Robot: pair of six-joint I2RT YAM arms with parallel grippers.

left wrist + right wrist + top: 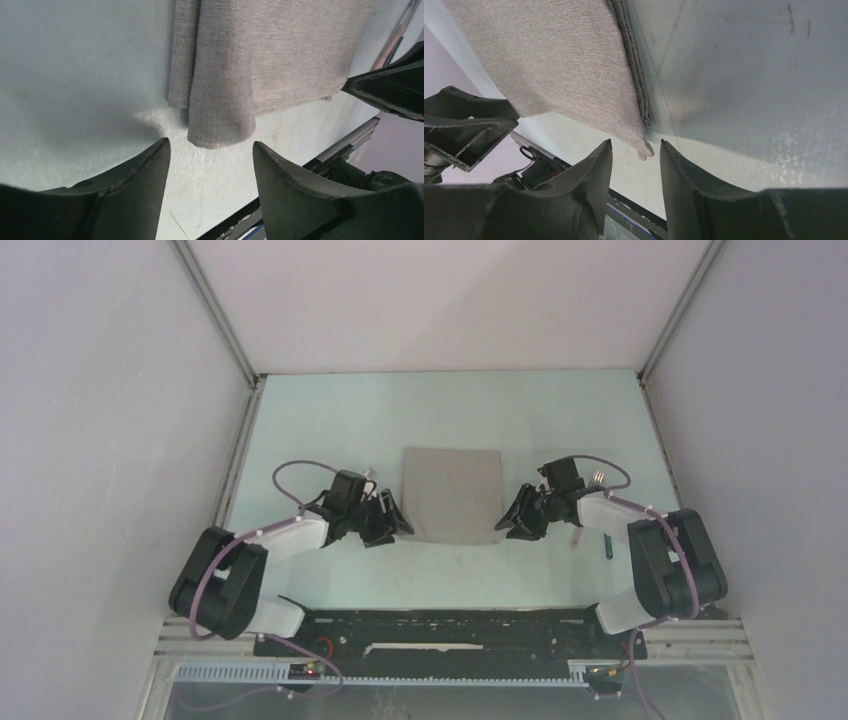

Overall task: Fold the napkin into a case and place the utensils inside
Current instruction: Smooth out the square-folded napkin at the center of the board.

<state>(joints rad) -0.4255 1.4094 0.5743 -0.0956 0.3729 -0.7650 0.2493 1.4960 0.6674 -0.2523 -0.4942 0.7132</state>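
The taupe-grey napkin (pixel 453 494) lies folded in layers mid-table, its stacked edges showing in both wrist views (pixel 280 50) (pixel 549 60). My left gripper (pixel 396 526) (pixel 210 145) is open at the napkin's near left corner, and the rounded corner ends just ahead of its fingertips. My right gripper (pixel 506 526) (pixel 635 145) is open at the near right corner, whose tip reaches between its fingertips without being pinched. The utensils lie right of the right gripper: a pink handle (pixel 578 537), a teal handle (pixel 607 545) and fork tines (pixel 598 478).
The pale green table (pixel 330 420) is walled by white panels with metal rails at left and right. A black base bar (pixel 440 625) runs along the near edge behind both grippers. The opposite gripper shows at the side of each wrist view.
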